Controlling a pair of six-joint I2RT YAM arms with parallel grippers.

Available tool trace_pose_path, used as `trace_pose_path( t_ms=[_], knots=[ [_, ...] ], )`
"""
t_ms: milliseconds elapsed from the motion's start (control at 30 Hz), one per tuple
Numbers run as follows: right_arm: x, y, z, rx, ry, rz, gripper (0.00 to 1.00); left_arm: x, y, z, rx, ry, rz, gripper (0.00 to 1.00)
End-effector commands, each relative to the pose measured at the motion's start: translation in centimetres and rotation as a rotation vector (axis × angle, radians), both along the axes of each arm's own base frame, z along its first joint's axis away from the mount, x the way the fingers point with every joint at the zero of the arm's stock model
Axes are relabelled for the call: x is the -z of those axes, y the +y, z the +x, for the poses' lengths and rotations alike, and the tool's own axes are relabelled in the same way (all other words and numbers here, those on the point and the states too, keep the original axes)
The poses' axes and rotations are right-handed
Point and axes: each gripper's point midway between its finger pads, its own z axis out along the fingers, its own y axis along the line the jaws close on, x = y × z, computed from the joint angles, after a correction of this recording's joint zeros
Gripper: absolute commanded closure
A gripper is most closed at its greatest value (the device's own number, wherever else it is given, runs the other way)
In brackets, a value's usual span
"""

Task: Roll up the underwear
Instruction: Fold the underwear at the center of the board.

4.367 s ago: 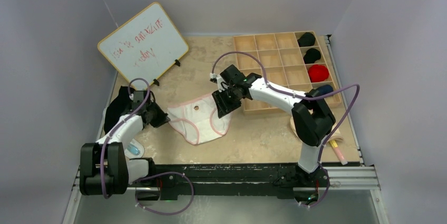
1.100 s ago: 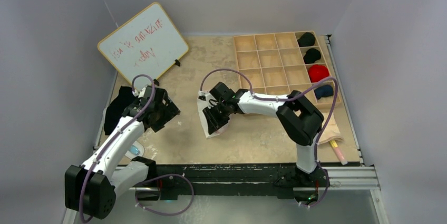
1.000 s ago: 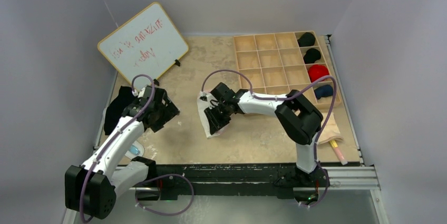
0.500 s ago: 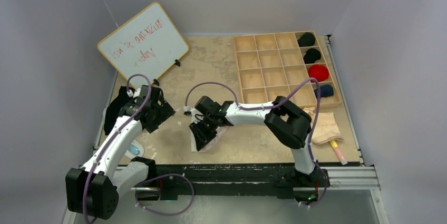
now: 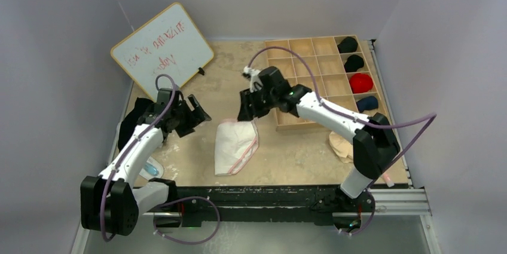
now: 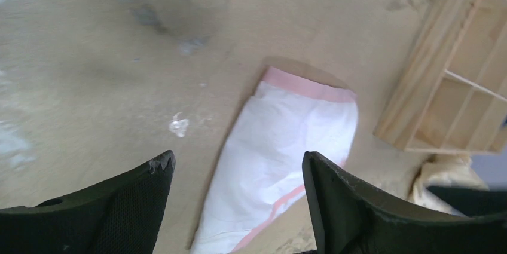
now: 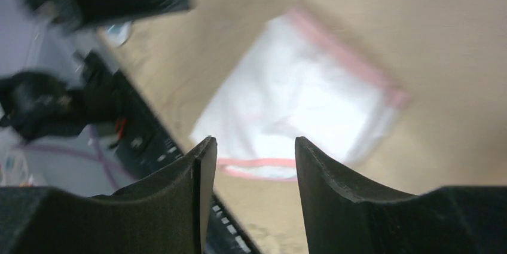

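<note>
1. Folded underwear (image 5: 236, 146) lies on tabletop (image 5: 299, 152), at 6 o'clock from right claw (image 7: 252, 143).
2. That claw and left claw (image 6: 235, 161) gape, empty.
3. Judged light, limp; pinch hem at 12 o'clock.

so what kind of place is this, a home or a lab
Most likely a robotics lab test cell, not a home: a left arm and right arm are bolted to a walled-in table, with a propped whiteboard and a wooden divided tray holding bundled garments.

Lab; walled test table (image 5: 293, 152), whiteboard (image 5: 162, 48)
</note>
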Motion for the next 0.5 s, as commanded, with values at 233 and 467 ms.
trace_pose_path(
  t_ms=[233,467],
  knots=[
    [7.6,-6.8,5.7,0.09,0.172,-0.221,0.48,0.5,-9.1,-0.6,0.347,-0.063,-0.188,0.3],
    [8.3,-5.5,6.2,0.071,0.22,-0.172,0.54,2.3,-9.8,-1.9,0.351,0.001,-0.182,0.41]
  ],
)
